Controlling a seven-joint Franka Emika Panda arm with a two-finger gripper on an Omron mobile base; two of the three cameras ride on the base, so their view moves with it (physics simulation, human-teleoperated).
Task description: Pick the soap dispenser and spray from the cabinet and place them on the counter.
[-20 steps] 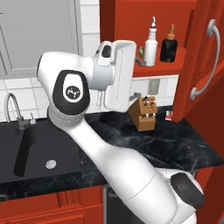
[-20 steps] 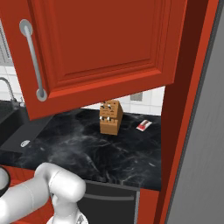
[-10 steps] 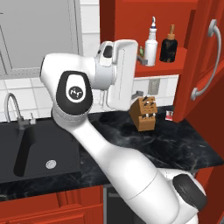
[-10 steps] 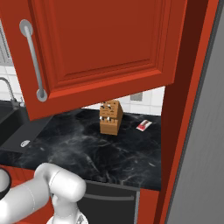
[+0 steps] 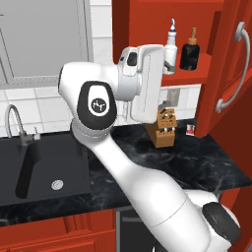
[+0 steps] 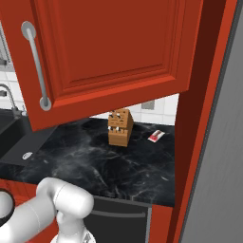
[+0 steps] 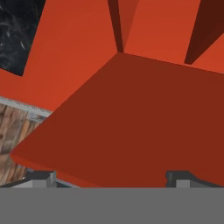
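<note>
The tool, fingers apart and empty, has edged rightward along the cabinet shelf. Just beyond it stands the spray, then the soap dispenser. A first grasp appears imminent, with the counter waiting below.

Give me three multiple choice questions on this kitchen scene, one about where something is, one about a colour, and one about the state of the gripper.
1. Where do the spray and the soap dispenser stand?
A. in the sink
B. on the cabinet shelf
C. on the counter

2. What colour is the soap dispenser's pump top?
A. tan-orange
B. blue
C. green

3. How is the gripper?
A. shut on the spray
B. shut on the knife block
C. open, holding nothing

Answers: 1 B, both bottles stand side by side on the red shelf. 2 A, the top above the dark bottle is tan-orange. 3 C, the hand view shows the fingertips wide apart with nothing between them.
</note>
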